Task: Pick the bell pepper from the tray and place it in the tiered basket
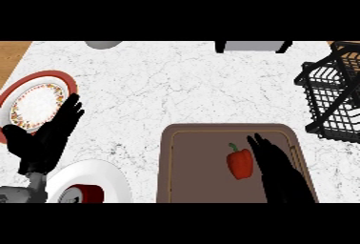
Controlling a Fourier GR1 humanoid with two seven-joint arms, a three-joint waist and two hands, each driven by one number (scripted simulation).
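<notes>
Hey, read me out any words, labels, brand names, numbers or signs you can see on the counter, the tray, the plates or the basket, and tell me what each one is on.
None: no readable text shows anywhere.
The brown tray, red bell pepper and black tiered basket are unmarked.
The red-rimmed plate bears only a speckled pattern, no letters.
The white plate and the red item on it show no label.

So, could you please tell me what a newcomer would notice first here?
Probably the red bell pepper lying on the brown rectangular tray at lower centre, with the black right hand open just beside it. Next, the black wire tiered basket at the right edge, and the red-rimmed patterned plate at far left.
</notes>
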